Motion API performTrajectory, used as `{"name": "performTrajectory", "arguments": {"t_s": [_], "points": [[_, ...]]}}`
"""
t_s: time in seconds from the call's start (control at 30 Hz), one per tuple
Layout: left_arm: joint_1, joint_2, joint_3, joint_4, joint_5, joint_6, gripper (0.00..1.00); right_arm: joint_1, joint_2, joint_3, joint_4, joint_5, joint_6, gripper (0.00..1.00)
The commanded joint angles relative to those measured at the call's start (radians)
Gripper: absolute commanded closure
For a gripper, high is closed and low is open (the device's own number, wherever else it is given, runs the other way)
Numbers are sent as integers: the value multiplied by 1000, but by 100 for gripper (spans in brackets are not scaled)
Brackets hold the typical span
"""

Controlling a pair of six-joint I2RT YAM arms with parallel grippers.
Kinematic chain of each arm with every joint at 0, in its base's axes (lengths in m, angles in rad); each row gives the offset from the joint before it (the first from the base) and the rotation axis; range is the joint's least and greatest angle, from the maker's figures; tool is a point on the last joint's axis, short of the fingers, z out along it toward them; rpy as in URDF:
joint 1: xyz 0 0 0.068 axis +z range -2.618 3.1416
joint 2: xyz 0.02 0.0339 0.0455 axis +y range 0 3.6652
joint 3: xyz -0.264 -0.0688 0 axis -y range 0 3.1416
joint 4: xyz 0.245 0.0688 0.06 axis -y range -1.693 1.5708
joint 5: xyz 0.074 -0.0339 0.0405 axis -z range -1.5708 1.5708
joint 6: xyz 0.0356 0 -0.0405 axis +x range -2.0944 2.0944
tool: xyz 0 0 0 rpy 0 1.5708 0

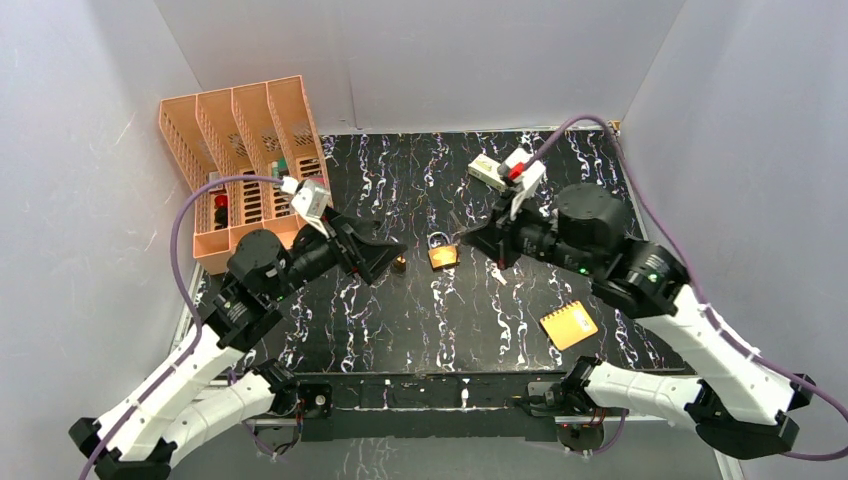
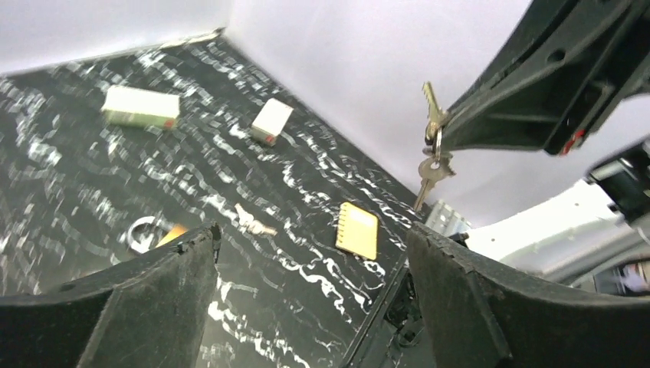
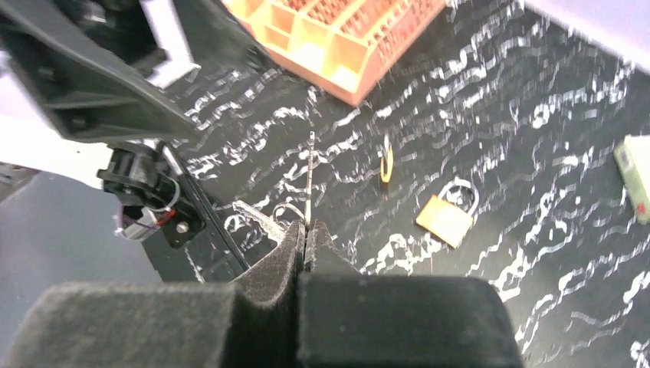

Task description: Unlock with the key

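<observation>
1. The right end effector [image 3: 305, 230] was fully closed, its pads pinching one key of the key bunch [image 2: 433, 146].
2. The gripped key's blade projected beyond the fingertips. In the left wrist view, a second key hung from the ring below it.
3. The key bunch was held above the counter [image 1: 400, 330], near the centre of the top view, just toward 1 o'clock from the brass padlock [image 1: 443, 255].
4. The brass padlock lay flat on the counter, near centre, with its shackle pointing toward 12 o'clock.
5. The left end effector [image 1: 390, 258] stood wide open and held nothing. It was at 9 o'clock from the padlock and faced the right end effector.
6. A small brass object [image 1: 399, 265] lay on the counter between the left end effector and the padlock. Its kind could not be told.
7. An orange slotted rack [image 1: 245, 160] stood at 10 o'clock, tilted against the wall.
8. A yellow spiral notepad [image 1: 568, 325] lay at 4 o'clock.
9. A white-and-green box [image 1: 487, 168] lay at 1 o'clock and a white box with a red end [image 2: 271, 121] between 2 and 3 o'clock, near each other.
</observation>
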Motion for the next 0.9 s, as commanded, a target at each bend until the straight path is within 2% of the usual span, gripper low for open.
{"name": "performTrajectory", "arguments": {"t_s": [0.0,0.17,0.3,0.6,0.87], "points": [[-3,88,86,189,276,81,17,0,-12,117,-41,-126,-96,100],[-3,175,120,344,478,1,24,1,-48,133,32,-192,-78,100],[-3,208,101,493,550,-77,23,1,-51,144,60,-215,-50,100],[-3,324,95,700,705,-197,25,1,-42,144,142,-255,14,100],[-10,397,91,829,777,-303,42,0,-35,133,186,-260,37,100]]}}
